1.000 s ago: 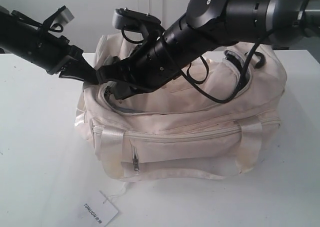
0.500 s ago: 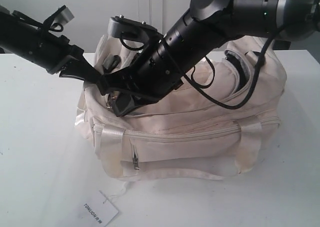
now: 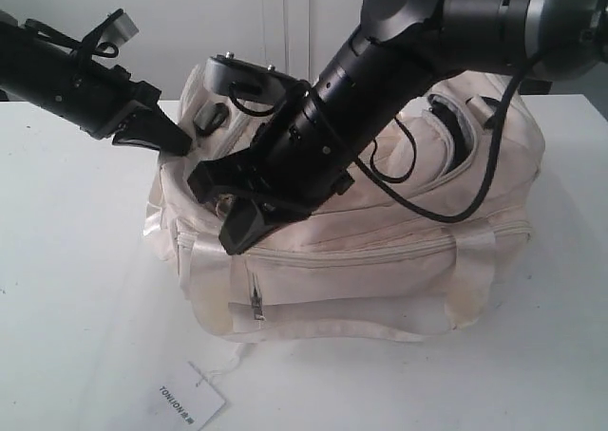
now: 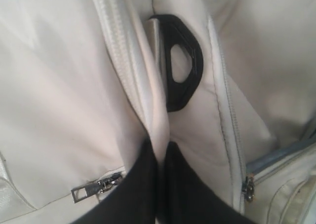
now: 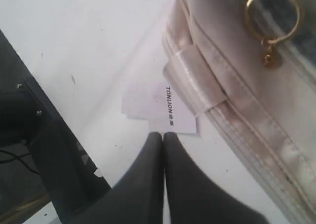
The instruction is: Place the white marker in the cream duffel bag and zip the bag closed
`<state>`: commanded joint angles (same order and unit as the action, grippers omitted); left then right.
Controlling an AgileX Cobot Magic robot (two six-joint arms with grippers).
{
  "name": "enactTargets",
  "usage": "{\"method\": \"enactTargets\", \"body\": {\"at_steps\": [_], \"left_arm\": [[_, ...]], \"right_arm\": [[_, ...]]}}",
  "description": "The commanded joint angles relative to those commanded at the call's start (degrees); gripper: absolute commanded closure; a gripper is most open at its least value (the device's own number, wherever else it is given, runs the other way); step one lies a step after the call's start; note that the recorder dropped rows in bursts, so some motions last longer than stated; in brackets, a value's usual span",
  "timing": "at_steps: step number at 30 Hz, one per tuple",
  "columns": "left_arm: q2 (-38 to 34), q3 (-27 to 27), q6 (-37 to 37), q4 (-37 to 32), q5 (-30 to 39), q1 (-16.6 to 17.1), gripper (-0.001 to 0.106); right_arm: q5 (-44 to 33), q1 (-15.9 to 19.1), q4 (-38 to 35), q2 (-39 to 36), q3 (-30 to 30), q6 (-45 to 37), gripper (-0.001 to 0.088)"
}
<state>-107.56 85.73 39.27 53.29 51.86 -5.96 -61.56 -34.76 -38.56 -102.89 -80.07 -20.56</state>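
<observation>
The cream duffel bag [image 3: 380, 260] sat slumped at centre frame on the white desk [image 3: 76, 308], its top partly unzipped toward the upper right. At upper left, the left end effector [image 3: 176, 144] was clamped on a fold of the bag's fabric beside a black strap ring [image 4: 177, 93]. The right end effector [image 3: 237, 232], at the bag's left front, had its fingers pressed together on nothing, with the gold zipper pull [image 5: 269, 60] close by. The white marker showed in no view. Soft and limp, the bag would likely buckle under a tug, so the small pull looked the place to grip.
</observation>
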Motion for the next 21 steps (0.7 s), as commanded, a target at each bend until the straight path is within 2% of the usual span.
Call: {"method": "enactTargets", "body": {"at_steps": [5, 9, 11, 12, 15, 17, 21], "left_arm": [[0.0, 0.0, 0.0, 0.3, 0.8, 0.0, 0.105], [0.0, 0.0, 0.0, 0.3, 1.7, 0.0, 0.105], [0.0, 0.0, 0.0, 0.3, 1.7, 0.0, 0.105], [0.0, 0.0, 0.0, 0.3, 1.7, 0.0, 0.105], [0.0, 0.0, 0.0, 0.3, 1.7, 0.0, 0.105], [0.0, 0.0, 0.0, 0.3, 1.7, 0.0, 0.105], [0.0, 0.0, 0.0, 0.3, 1.7, 0.0, 0.105]], "right_arm": [[0.5, 0.0, 0.0, -0.4, -0.2, 0.9, 0.0868], [10.6, 0.0, 0.0, 1.1, -0.8, 3.7, 0.0864], [16.1, 0.0, 0.2, 1.0, -0.8, 5.9, 0.0774], [18.5, 0.0, 0.2, 0.6, -0.5, 6.2, 0.0683], [21.5, 0.0, 0.2, -1.6, -0.5, 6.5, 0.0492], [23.4, 0.0, 0.2, -2.7, -0.5, 7.5, 0.0442], [25.3, 0.0, 0.2, -3.2, -0.5, 7.7, 0.0416]]}}
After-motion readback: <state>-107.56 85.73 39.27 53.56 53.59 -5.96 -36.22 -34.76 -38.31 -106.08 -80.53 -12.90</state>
